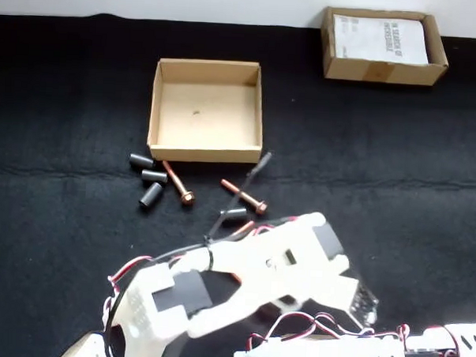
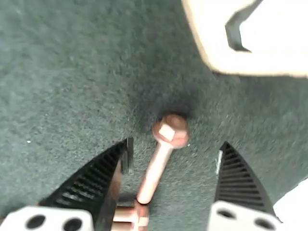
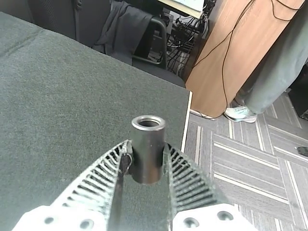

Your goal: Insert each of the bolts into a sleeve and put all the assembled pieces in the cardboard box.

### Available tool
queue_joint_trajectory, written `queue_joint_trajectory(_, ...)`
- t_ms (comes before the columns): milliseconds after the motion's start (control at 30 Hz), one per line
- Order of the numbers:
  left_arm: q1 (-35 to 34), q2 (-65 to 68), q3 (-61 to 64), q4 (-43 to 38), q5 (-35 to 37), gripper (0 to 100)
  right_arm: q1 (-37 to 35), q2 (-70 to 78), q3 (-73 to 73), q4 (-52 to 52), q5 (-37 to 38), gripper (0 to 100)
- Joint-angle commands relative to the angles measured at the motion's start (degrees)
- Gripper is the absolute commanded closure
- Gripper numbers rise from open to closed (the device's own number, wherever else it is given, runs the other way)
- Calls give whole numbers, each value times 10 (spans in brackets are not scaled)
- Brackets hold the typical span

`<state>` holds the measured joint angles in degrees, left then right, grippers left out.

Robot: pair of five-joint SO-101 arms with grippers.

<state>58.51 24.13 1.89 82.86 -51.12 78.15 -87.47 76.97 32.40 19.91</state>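
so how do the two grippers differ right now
The left gripper is open; the right gripper is shut. The left gripper holds nothing, with a copper bolt lying on the mat between its fingers; the right gripper clamps a dark sleeve. Both have black ribbed fingers.

An arm [image 1: 274, 263] on the near side of the cardboard box [image 1: 207, 110] is made of white plastic shells with black servo blocks set in. Red, white and black cables [image 1: 295, 319] loop along its links. The left fingers [image 2: 96, 183] and right fingers [image 3: 187, 178] are black, triangular and ribbed. They sit on white bases with small round screw holes [image 2: 36, 221].
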Motion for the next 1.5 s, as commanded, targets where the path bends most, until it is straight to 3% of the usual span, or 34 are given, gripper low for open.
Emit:
queue_joint_trajectory(0, 7, -3, -10, -16, 64, 721, -4, -7, -10, -14, 7, 991)
queue_joint_trajectory(200, -17, -2, -6, -15, 77, 798, -11, -5, -38, -15, 7, 991)
queue_joint_trajectory(433, -30, -2, -4, -14, 79, 802, -25, -4, -73, -15, 4, 991)
queue_joint_trajectory(767, -41, -3, 3, -18, 83, 894, -64, -4, -98, -15, 4, 991)
queue_joint_trajectory(1033, -73, -8, -57, -28, 156, 950, -69, -5, -93, -14, 4, 991)
queue_joint_trajectory(1200, -107, -8, -114, -25, 192, 992, -112, -7, -75, 9, -4, 991)
queue_joint_trajectory(1467, -153, -8, -157, -2, 194, 992, -237, -7, -74, 109, -98, 991)
